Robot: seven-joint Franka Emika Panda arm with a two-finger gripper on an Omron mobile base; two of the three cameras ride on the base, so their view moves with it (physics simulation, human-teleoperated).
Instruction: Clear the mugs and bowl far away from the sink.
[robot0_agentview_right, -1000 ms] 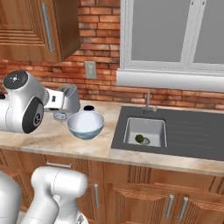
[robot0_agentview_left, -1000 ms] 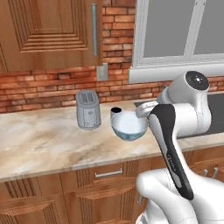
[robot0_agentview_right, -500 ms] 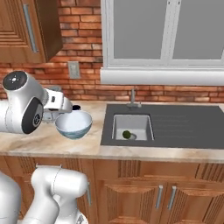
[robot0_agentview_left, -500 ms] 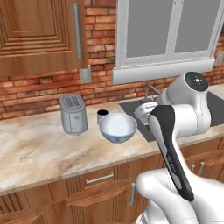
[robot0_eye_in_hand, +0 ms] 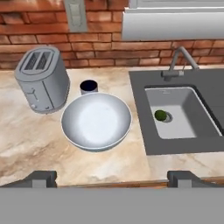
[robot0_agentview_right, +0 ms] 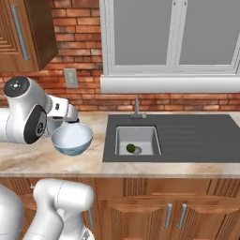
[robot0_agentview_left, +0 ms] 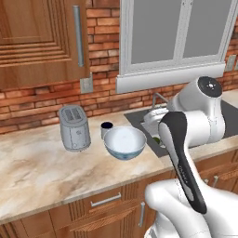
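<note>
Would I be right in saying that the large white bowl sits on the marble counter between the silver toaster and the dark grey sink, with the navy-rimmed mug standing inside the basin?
Not quite: the navy-rimmed mug stands on the marble counter behind the large white bowl, beside the silver toaster. The hand view shows the dark grey sink basin holding a small green object instead.

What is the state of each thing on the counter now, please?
bowl: upright, empty, on the counter beside the sink.
navy mug: upright, behind the bowl.
toaster: upright, slots empty.
sink: basin dry, small green thing at the drain.
faucet: no water running.
gripper: open, holding nothing.
</note>
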